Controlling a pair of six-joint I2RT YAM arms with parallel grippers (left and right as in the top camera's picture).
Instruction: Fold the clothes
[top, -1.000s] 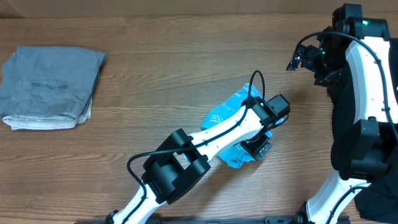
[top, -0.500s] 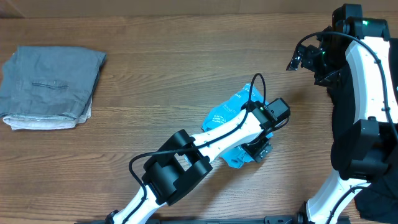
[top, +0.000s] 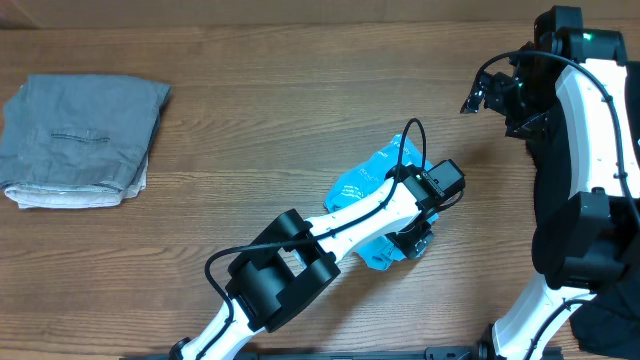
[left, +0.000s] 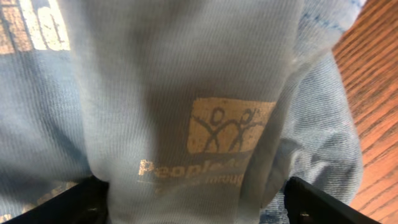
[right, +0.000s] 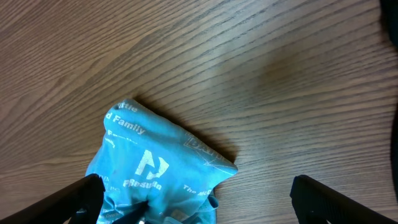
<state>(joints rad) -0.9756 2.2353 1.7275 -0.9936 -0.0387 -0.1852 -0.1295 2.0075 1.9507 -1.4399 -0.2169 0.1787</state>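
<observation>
Bare brown wooden desk (top: 260, 110) lies wide between the folded grey garment (top: 85, 140) at the left edge and the crumpled light blue printed T-shirt (top: 360, 185). The white-and-black left arm (top: 340, 225) lies across that shirt, blocking its near side; the right arm (top: 590, 150) fills the right edge

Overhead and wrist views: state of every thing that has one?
T-shirt: bunched in a crumpled heap, not folded, under the left arm.
Grey garment: folded flat, lying far left, nothing touching it.
Left gripper: open wide, down on the T-shirt, a ridge of cloth between its fingers; no firm grip visible.
Right gripper: open, empty, raised off to the side of the T-shirt.
</observation>
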